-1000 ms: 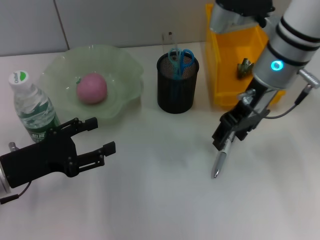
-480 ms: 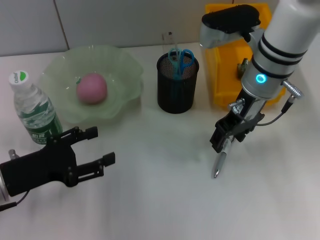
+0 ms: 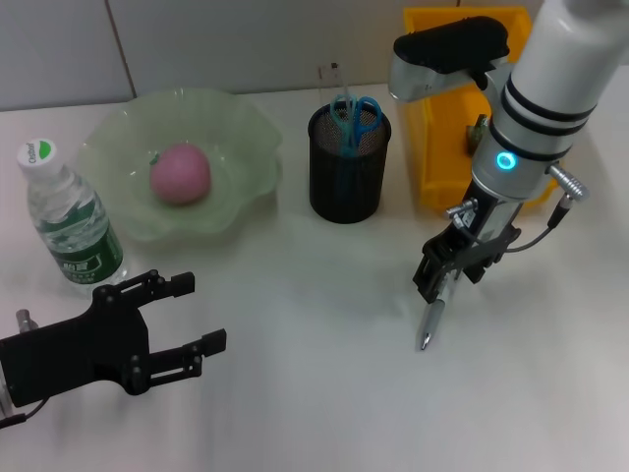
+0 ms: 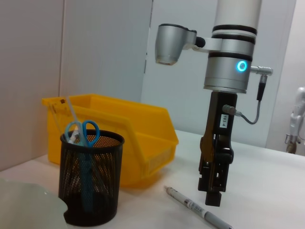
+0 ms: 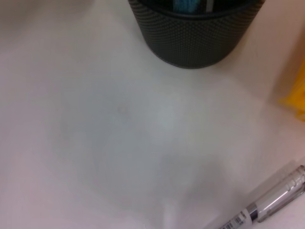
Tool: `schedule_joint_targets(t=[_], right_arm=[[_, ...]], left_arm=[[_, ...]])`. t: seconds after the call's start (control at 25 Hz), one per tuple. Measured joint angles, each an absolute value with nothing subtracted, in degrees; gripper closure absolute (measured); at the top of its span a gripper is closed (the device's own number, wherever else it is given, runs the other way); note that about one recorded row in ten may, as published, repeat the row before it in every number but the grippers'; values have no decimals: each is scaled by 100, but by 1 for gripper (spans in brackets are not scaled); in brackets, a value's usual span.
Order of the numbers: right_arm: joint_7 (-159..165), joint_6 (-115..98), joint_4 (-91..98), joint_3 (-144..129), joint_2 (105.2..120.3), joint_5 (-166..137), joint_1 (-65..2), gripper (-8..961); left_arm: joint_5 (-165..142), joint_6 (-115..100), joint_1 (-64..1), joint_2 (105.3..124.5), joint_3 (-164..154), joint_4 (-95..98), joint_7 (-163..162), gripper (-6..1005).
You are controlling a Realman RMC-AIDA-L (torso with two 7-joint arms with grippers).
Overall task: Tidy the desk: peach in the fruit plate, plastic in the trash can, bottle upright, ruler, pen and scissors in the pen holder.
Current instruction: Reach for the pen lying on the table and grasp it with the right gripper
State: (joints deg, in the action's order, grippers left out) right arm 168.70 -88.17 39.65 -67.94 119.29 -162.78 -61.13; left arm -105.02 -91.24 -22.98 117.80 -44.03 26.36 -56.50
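Observation:
The pen [image 3: 429, 321] lies flat on the white desk, also seen in the left wrist view [image 4: 195, 208] and the right wrist view [image 5: 274, 200]. My right gripper [image 3: 439, 280] hangs pointing down just over its upper end [image 4: 212, 193]. The black mesh pen holder [image 3: 349, 187] holds blue-handled scissors [image 3: 356, 113] and a clear ruler [image 3: 334, 79]. A pink peach [image 3: 180, 173] sits in the green fruit plate [image 3: 246, 138]. The bottle [image 3: 64, 221] stands upright at the left. My left gripper [image 3: 201, 313] is open and empty at the front left.
A yellow bin [image 3: 437, 167] stands behind the right arm with a small crumpled piece [image 3: 479, 133] inside. It sits close beside the pen holder [image 4: 90, 191]. A wall runs along the back of the desk.
My left gripper has drawn back toward the front edge, away from the bottle. The right arm has shifted slightly left over the pen. The pen has not moved.

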Motion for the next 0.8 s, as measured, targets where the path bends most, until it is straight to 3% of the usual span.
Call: schedule_joint_targets(t=[0.8], right_arm=[[16938, -8539, 3410, -6857, 11962, -16280, -6368, 299]], left_arm=[[-10565, -9154, -2329, 11804, -4403, 2670, -5643, 187]])
